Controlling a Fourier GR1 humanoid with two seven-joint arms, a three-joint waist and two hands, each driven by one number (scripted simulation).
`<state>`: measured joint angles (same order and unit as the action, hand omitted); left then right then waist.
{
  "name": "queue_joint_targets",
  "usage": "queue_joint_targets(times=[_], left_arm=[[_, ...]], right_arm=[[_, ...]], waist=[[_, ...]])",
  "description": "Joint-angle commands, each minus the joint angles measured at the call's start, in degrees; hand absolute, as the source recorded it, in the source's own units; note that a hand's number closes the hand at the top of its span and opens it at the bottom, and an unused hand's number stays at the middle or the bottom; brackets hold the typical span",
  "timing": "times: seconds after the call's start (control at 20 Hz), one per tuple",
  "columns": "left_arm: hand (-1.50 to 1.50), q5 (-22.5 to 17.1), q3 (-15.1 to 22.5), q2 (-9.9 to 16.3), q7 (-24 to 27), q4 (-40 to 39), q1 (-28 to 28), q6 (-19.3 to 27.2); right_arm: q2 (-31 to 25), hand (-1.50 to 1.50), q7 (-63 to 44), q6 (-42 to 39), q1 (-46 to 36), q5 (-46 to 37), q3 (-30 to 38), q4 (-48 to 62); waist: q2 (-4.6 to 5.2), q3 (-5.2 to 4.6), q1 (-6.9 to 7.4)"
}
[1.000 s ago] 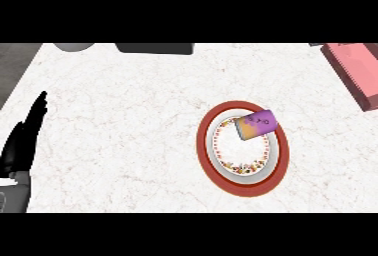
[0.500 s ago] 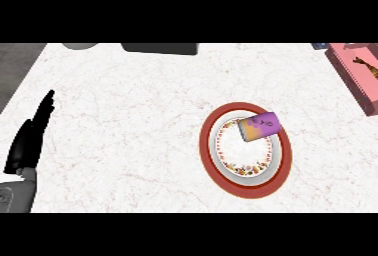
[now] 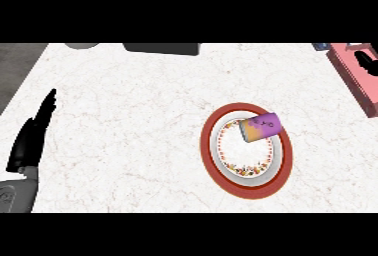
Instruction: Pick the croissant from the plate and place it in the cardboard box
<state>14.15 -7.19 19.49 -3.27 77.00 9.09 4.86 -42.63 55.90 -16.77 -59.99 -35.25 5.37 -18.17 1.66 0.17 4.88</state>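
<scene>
Head view: the left hand (image 3: 33,135) rests at the left edge of the white marbled surface (image 3: 133,110), fingers straight and holding nothing; the right hand's fingers show at the far right edge. A red-rimmed plate (image 3: 247,190) sits right of centre. On its far right rim lies a small purple-and-orange item (image 3: 260,127) — no croissant shape is visible, as the croissant has already been taken to the box. A pink box (image 3: 353,75) lies at the far right edge, well apart.

Risk, as I judge it: the item overhangs the rim — a sideways approach could nudge it off the plate, or slide the plate itself.
</scene>
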Motion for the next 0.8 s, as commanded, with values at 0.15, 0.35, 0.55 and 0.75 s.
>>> queue_joint_targets(times=[0.15, 0.35, 0.55, 0.75], left_arm=[[0.00, -1.3, -1.5, 2.0, -0.6, -0.2, 2.0, -1.9], [0.00, -1.0, -1.6, 1.0, 0.7, -0.2, -0.6, -1.1], [0.00, 1.4, 0.6, -1.1, 0.7, -0.3, 0.5, 1.1], [0.00, -0.2, -1.0, 0.2, 0.0, -1.2, 1.1, -0.6]], right_arm=[[5.9, 1.50, 0.0, -4.8, -6.3, -1.9, -2.9, 4.1], [10.9, 1.50, -1.7, 3.4, -3.9, -2.4, -2.5, 7.4], [12.6, -1.50, -6.8, -0.6, -5.3, -3.6, -3.7, 11.5], [12.1, -1.50, -3.6, -2.2, -4.5, -3.2, -3.3, 12.4]], waist=[[0.06, -0.02, 0.38], [-0.11, -0.02, -0.35], [0.51, 0.00, 0.53], [0.34, 0.02, -0.31]])
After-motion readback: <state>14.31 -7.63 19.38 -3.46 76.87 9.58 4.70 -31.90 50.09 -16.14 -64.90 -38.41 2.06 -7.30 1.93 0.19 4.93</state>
